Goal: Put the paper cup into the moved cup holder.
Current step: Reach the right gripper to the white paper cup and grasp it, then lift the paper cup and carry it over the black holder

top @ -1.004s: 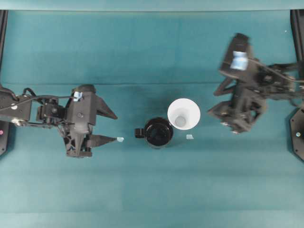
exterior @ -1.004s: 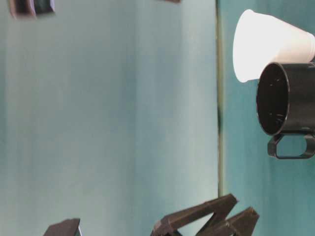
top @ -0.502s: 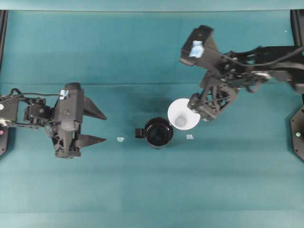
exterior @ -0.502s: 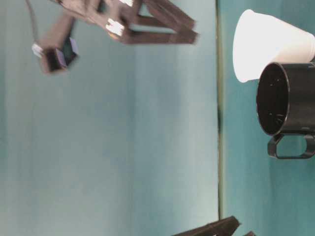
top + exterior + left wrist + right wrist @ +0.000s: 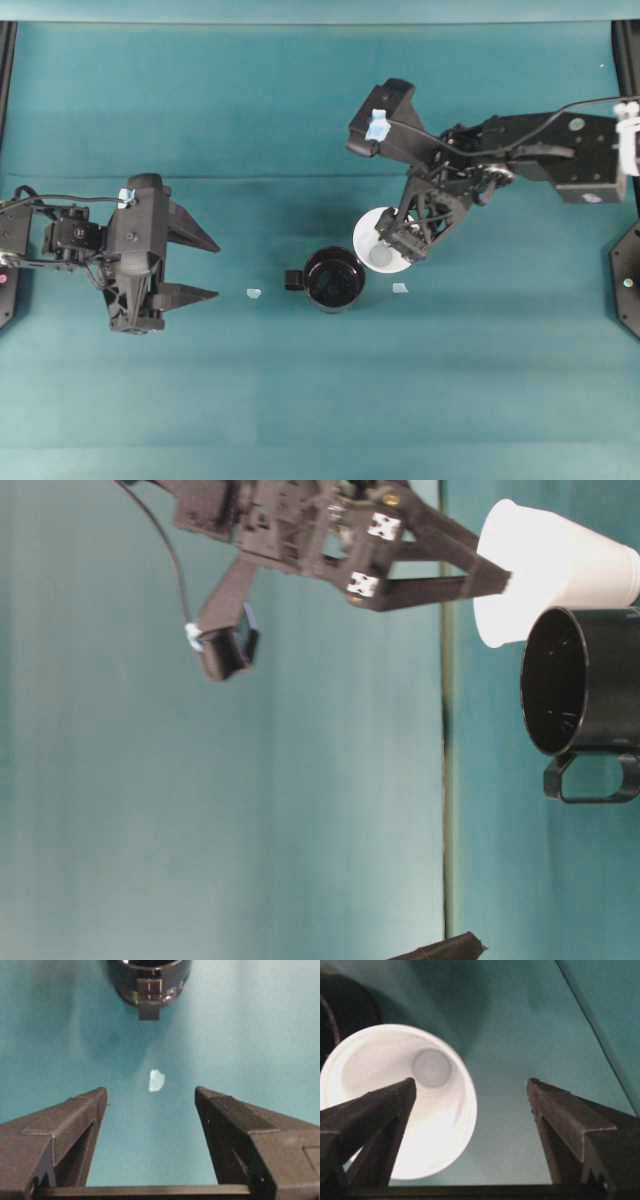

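Teal cloth (image 5: pixel 320 400) covered the whole work surface, with a fold line running across it behind the arms. Nearest the front edge in the overhead view stood the cup holder (image 5: pixel 333 279), glossy black, upright, mouth up, its small tab handle pointing toward the left arm. 2 small pale scraps lay on the cloth: 1 scrap (image 5: pixel 253 293) between the left gripper and the handle, the other scrap (image 5: pixel 399 288) just beside the paper cup on the front-right. Left gripper (image 5: pixel 207 268) sat well apart from the holder, jaws spread wide and holding nothing, aimed at the handle; its wrist view showed the scrap between the 2 fingers (image 5: pixel 75 1120) and the holder beyond. Paper cup (image 5: pixel 375 240) stood upright on the cloth, white, rim up, greyish base visible inside, touching or nearly touching the holder at the rear-right; it was not in the holder. Right gripper (image 5: pixel 400 237) hung over the cup's right rim, jaws parted, 1 finger (image 5: pixel 375 1120) over the cup's mouth and the other outside the wall; whether either touched the rim could not be told.
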